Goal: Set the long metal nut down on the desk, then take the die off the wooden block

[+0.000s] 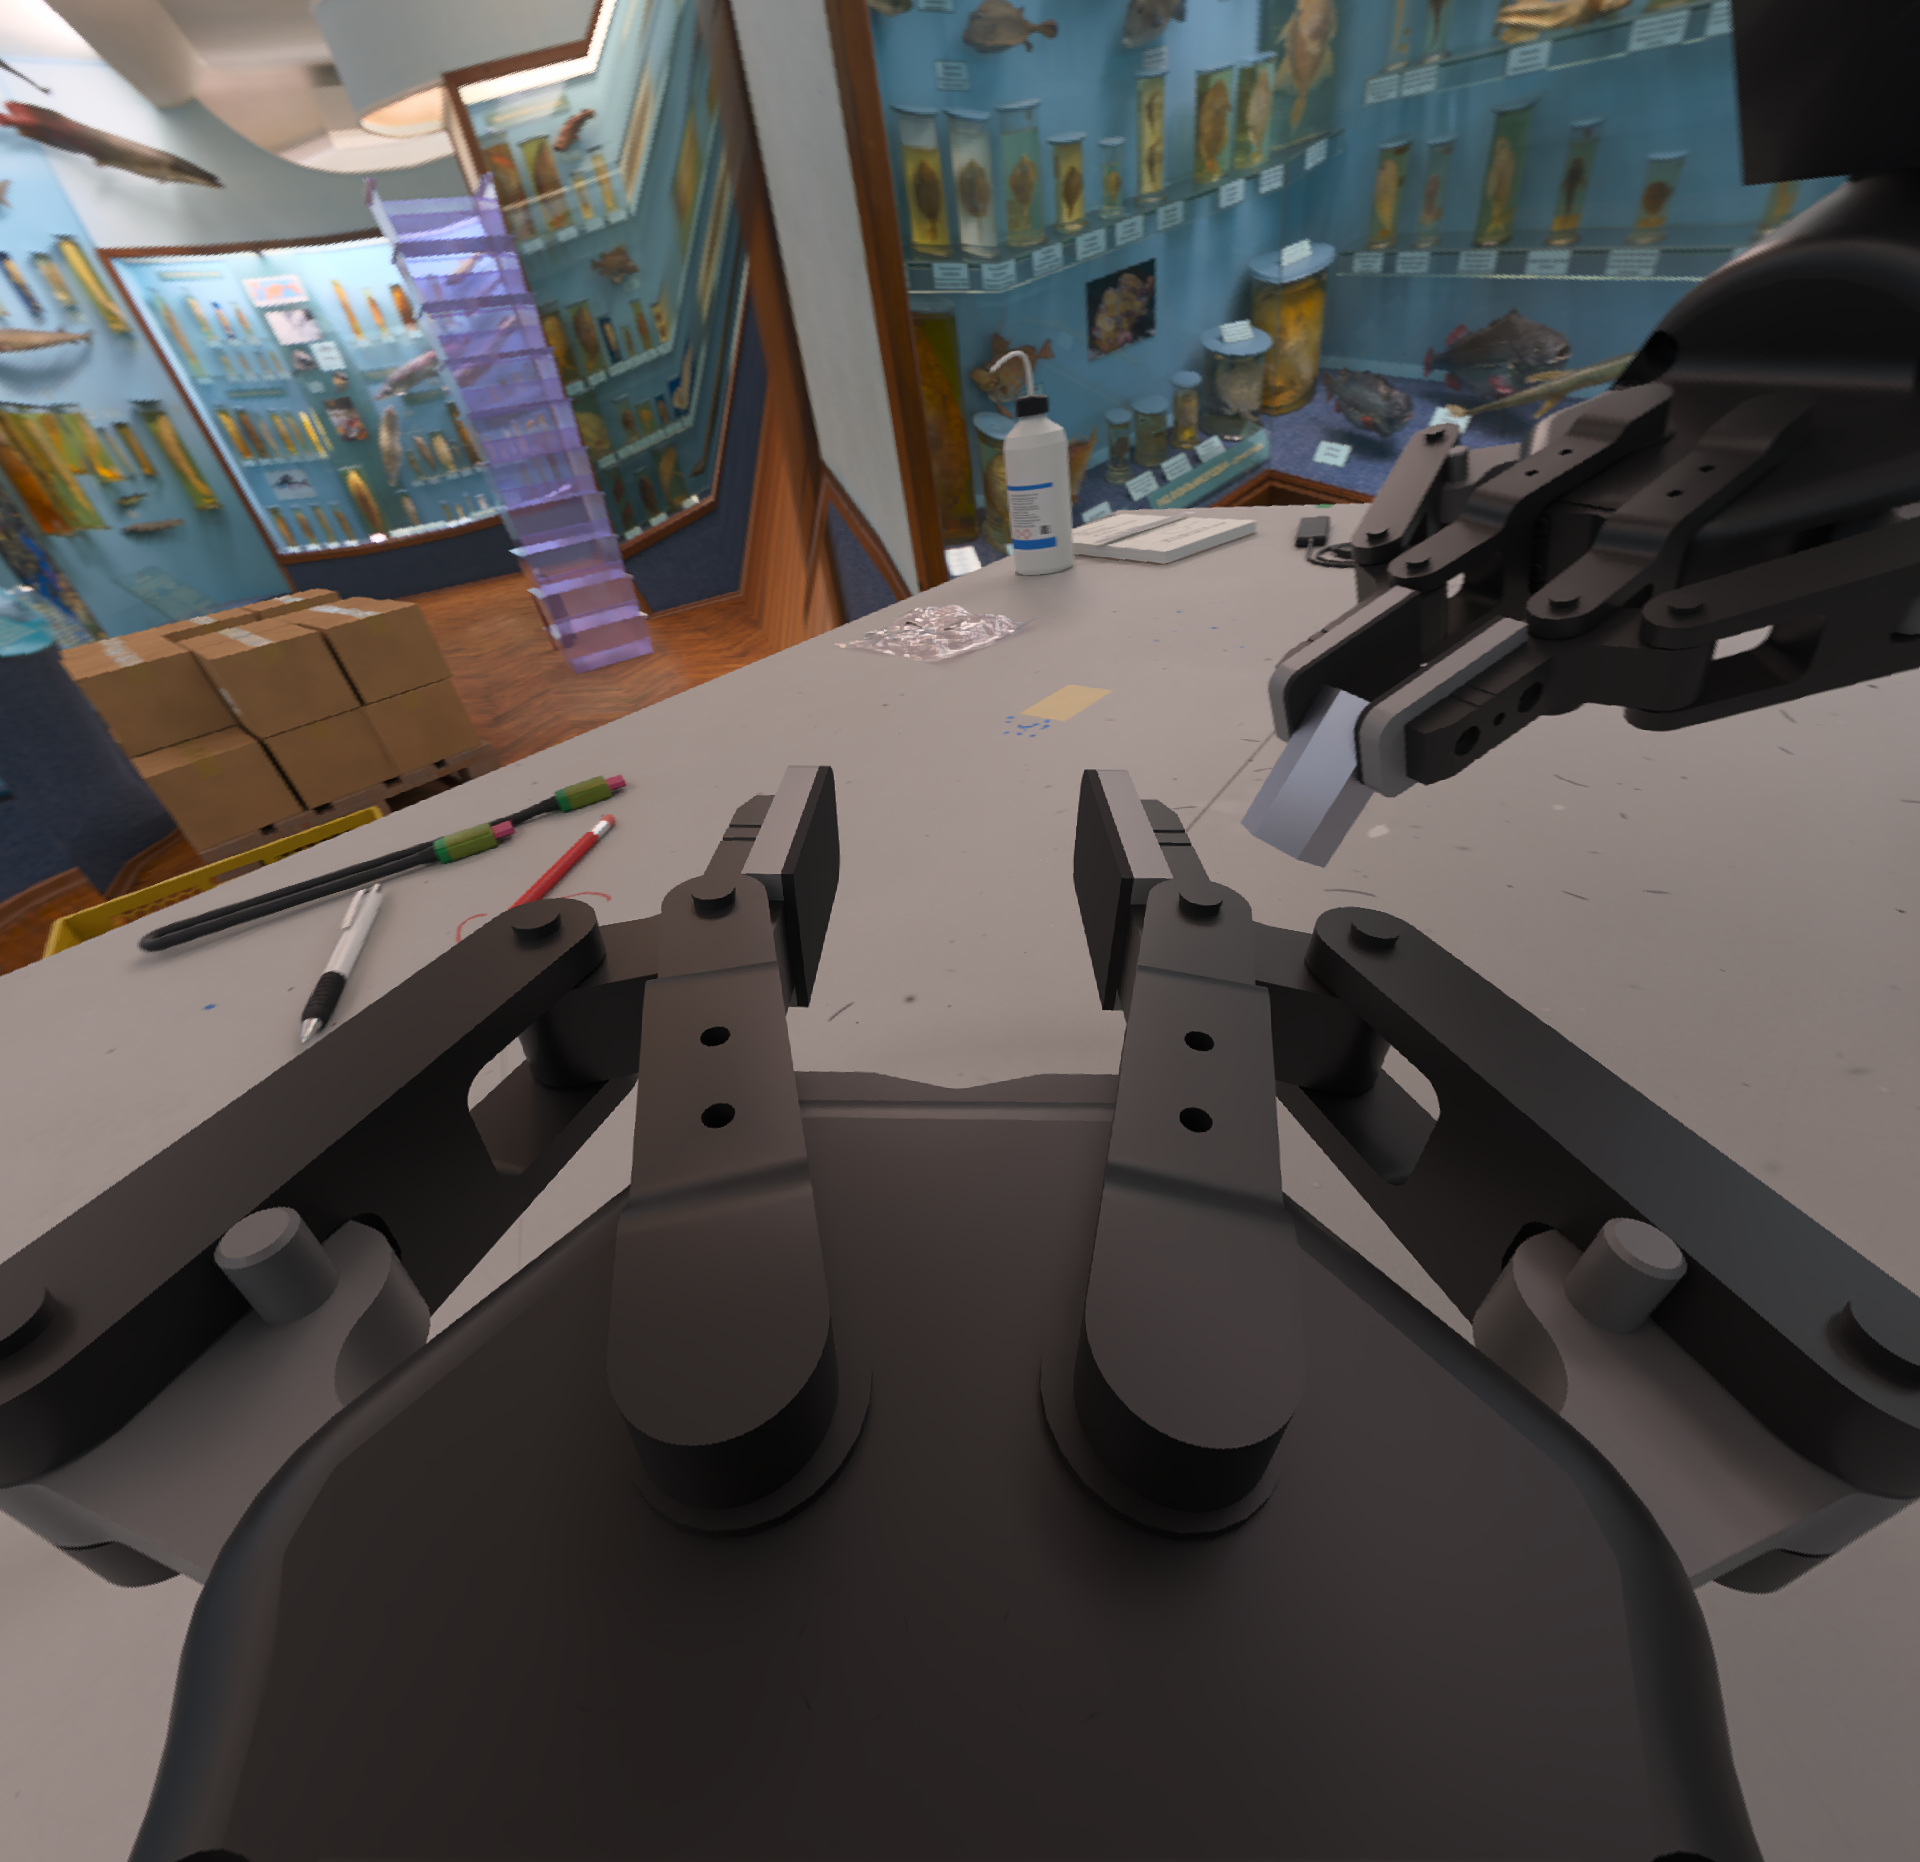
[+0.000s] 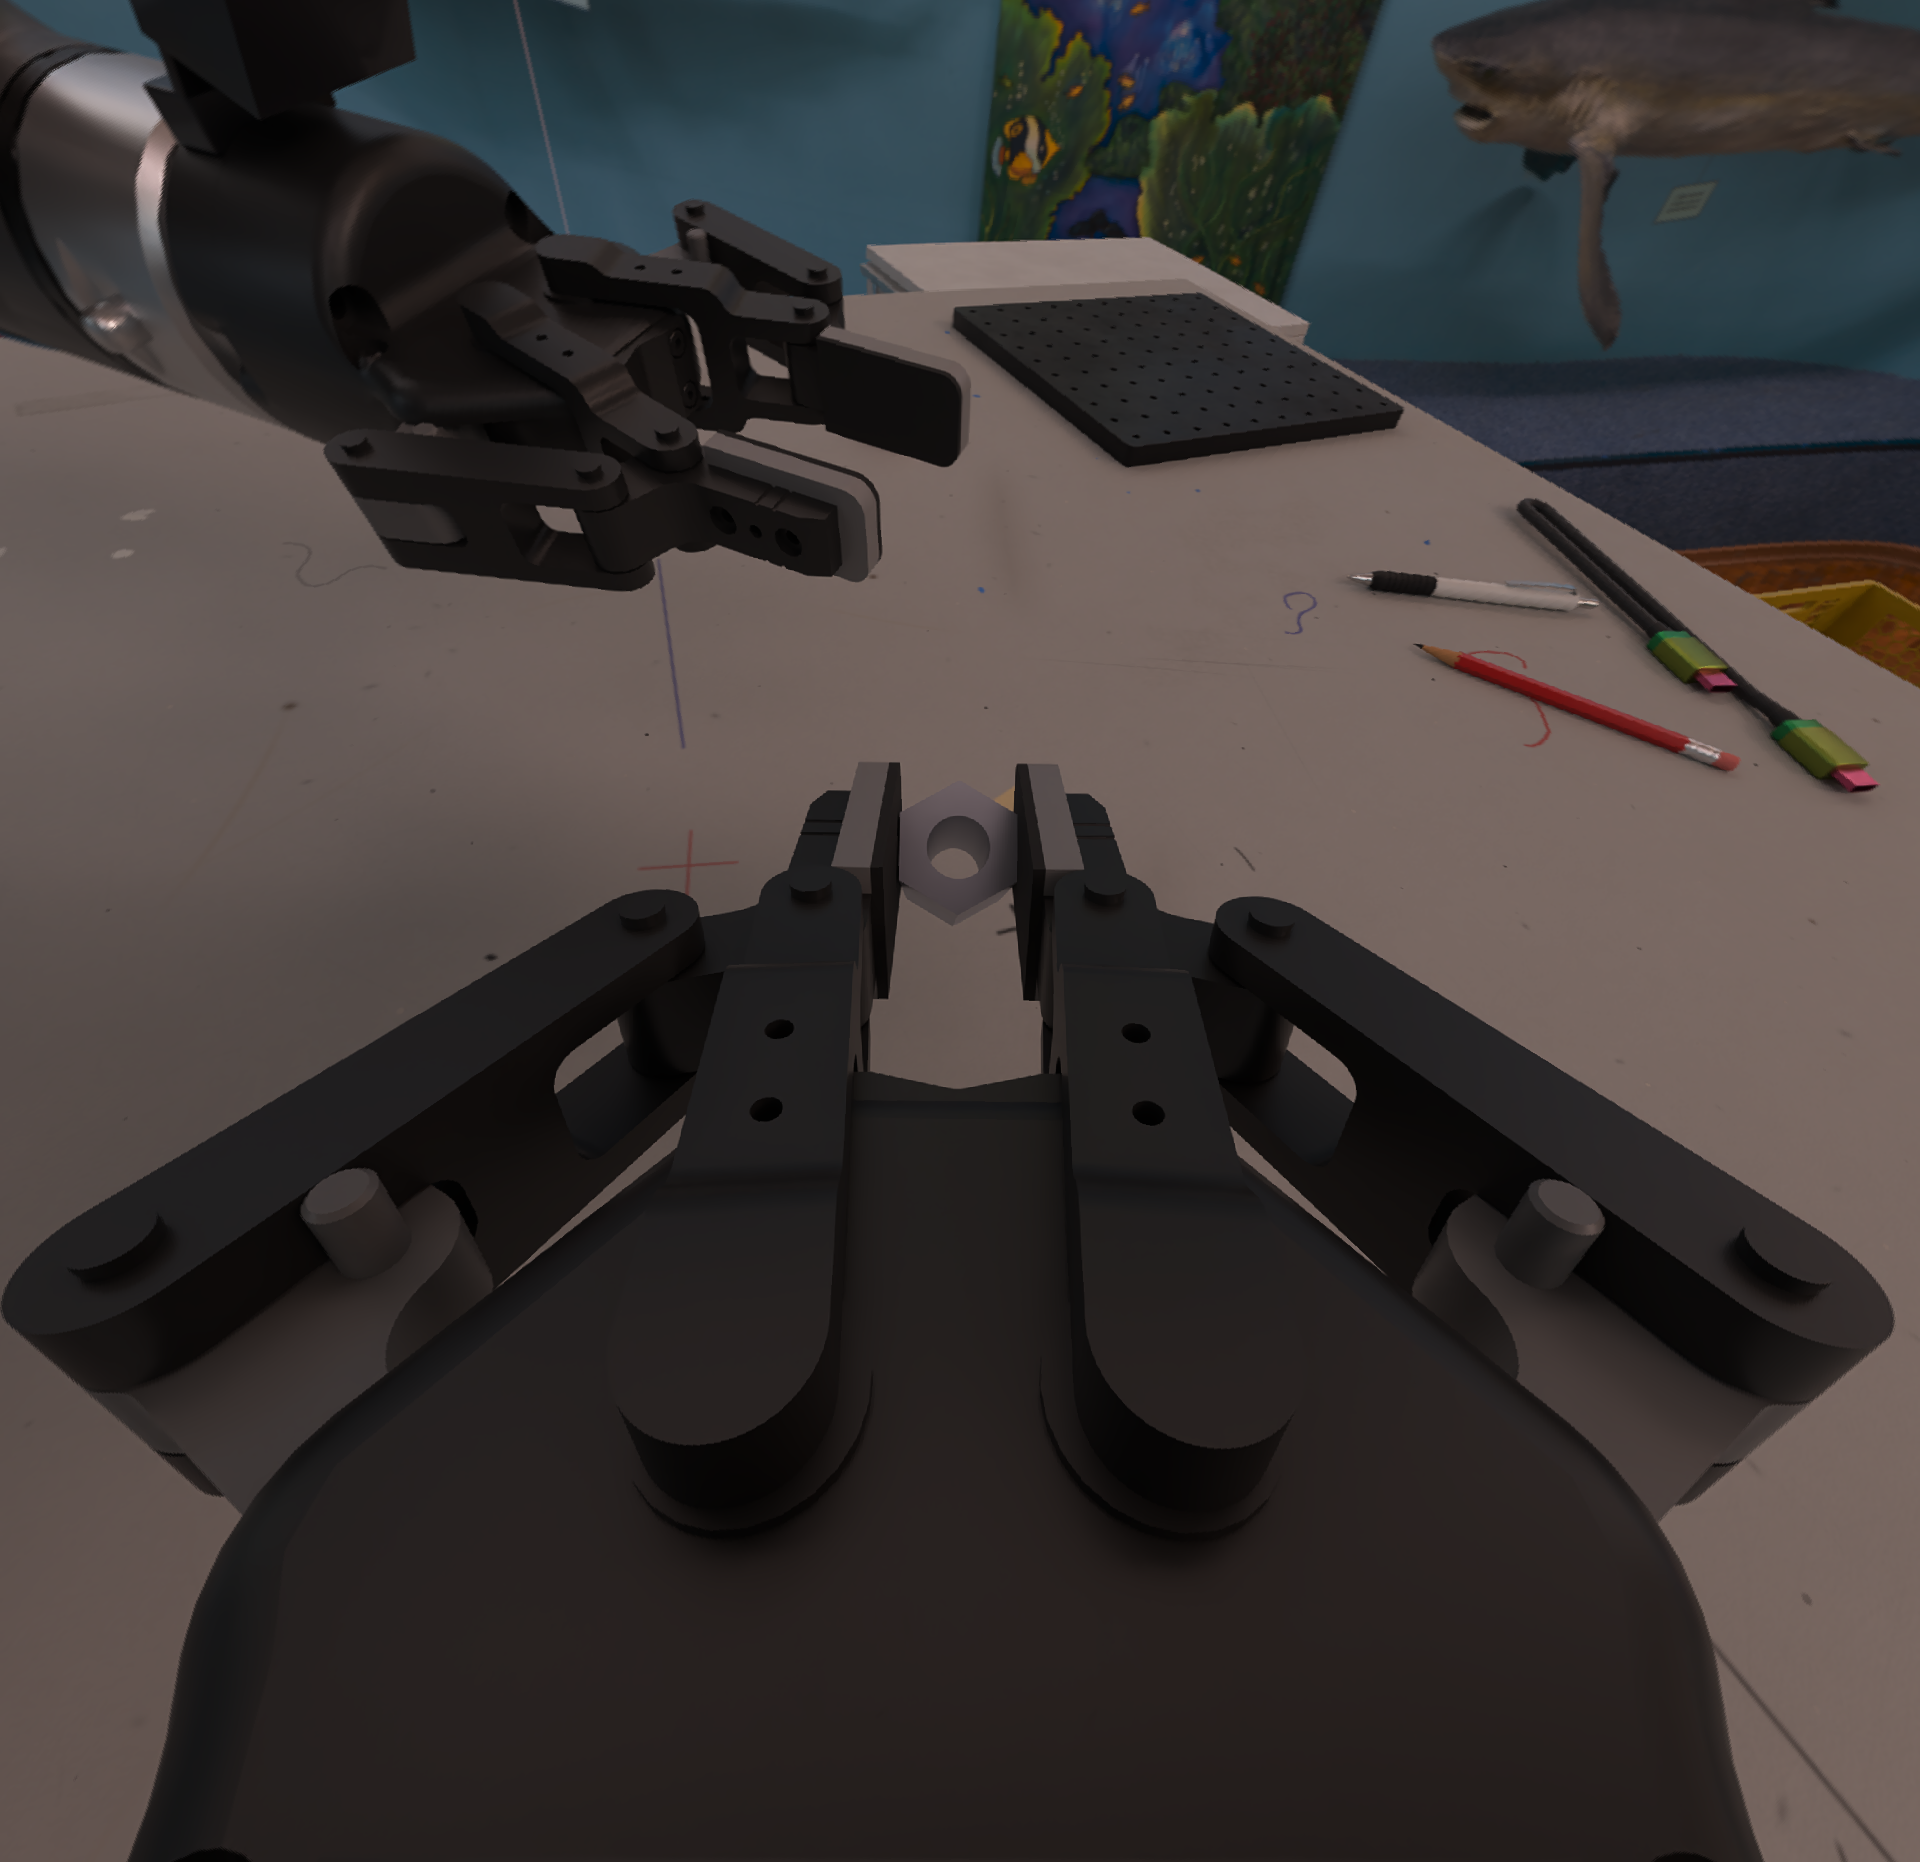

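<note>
Right end effector (image 2: 956,856) clamped on long hex nut (image 2: 954,854), long axis pointing forward-down, tip above worktop (image 2: 935,669) | left end effector (image 1: 956,877) open, empty | die, wooden block unseen

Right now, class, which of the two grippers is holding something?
The right gripper: its pads clamp the long metal nut. The left gripper stands open, nothing between its fingers.

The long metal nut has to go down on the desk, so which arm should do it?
The right arm. Its tool already grips the grey six-sided long metal nut above the grey desk; the left tool is open and holds nothing.
</note>
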Motion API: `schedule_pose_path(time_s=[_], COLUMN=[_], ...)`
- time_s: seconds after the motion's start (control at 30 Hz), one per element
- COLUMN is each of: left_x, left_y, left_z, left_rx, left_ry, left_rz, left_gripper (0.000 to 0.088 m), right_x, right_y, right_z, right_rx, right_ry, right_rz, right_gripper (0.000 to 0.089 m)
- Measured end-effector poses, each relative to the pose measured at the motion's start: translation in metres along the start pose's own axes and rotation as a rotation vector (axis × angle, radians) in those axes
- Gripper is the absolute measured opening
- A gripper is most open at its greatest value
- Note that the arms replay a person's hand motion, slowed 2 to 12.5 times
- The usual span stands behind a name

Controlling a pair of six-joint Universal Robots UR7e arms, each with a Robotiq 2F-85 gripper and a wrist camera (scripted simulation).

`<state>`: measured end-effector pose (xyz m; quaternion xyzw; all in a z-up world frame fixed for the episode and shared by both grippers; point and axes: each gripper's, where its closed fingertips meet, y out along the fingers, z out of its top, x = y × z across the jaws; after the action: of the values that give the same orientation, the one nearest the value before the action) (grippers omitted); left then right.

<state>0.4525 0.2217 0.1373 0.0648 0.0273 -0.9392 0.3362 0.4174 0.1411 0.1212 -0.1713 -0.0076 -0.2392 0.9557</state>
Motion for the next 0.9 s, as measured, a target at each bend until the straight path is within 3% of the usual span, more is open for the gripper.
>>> schedule_pose_path(time_s=[0.5,0.9], left_x=[-0.027,-0.035], left_y=[-0.011,-0.021], left_z=[-0.016,-0.022], left_rx=[0.006,0.014], left_ry=[-0.049,-0.082], left_rz=[0.271,0.378], left_gripper=[0.0465,0.0462], right_x=[0.014,0.024], right_y=[-0.001,-0.005], right_z=[-0.008,-0.014], right_rx=[0.048,0.082], right_ry=[0.079,0.148], right_rz=[-0.187,-0.320], right_gripper=[0.0194,0.0194])
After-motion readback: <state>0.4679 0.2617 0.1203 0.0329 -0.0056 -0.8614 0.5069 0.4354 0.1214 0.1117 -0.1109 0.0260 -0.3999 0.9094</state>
